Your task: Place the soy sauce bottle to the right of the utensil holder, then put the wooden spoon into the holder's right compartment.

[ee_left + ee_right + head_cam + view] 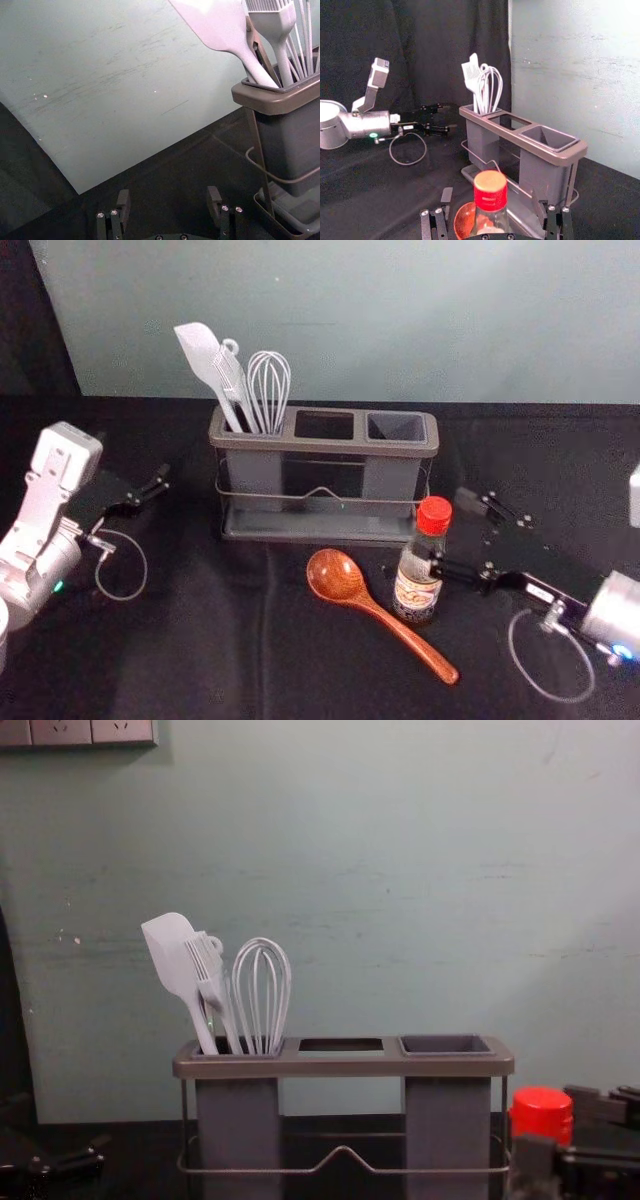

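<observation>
The soy sauce bottle [418, 575], red-capped, stands upright before the holder's right end. My right gripper [455, 532] is open around its right side; in the right wrist view the bottle cap [490, 190] rises between the spread fingers of the right gripper [492, 198], with gaps on both sides. The wooden spoon [338, 577] lies left of the bottle, its handle slanting toward the front right. The utensil holder [330, 445] has an empty right compartment [396, 427]. My left gripper [150, 492] is parked left of the holder; the left gripper [168, 199] is open and empty.
White utensils, a spatula [200, 350] and a whisk [269, 390] among them, stand in the holder's left compartment and rise above its rim. A wall [340, 840] stands behind the black-covered table [190, 640].
</observation>
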